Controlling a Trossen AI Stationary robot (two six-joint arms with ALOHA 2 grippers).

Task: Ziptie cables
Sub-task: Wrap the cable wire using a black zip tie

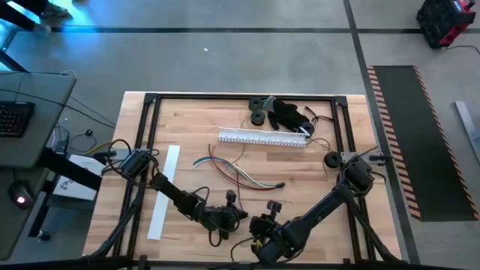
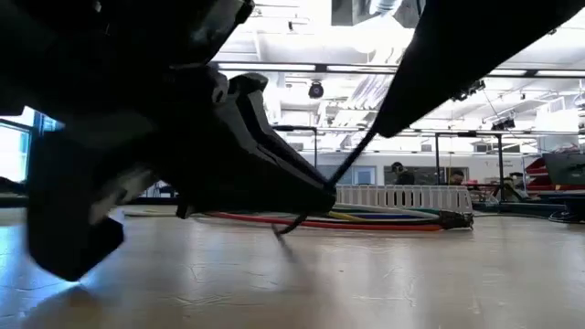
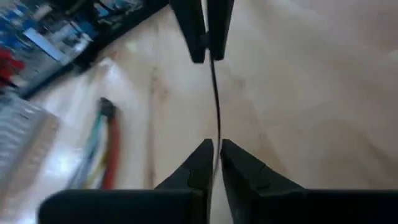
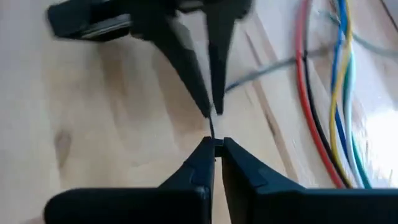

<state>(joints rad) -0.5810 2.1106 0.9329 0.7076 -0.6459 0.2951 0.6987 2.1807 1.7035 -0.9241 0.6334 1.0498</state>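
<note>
Near the wooden worktop's (image 1: 187, 120) front edge, the left gripper (image 3: 214, 158) and right gripper (image 4: 214, 146) are each pinching an end of a thin black ziptie (image 3: 216, 102). The loose bundle of red, blue, grey and yellowish cables (image 1: 238, 171) is lying mid-worktop.

The cables (image 1: 238, 171) lie mid-table, between the white duct (image 1: 264, 138) behind and both grippers in front

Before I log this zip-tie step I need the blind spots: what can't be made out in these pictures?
- Low view: a dark arm close to the camera hides the near ends of the cables.
- High view: the thin dark strip stretched between the left gripper and right gripper is too small to see.
- Wrist views: the strip's ends sit inside the fingers, so whether it is a zip tie stays unclear.
- Right wrist view: the cables run off the edges.
</note>
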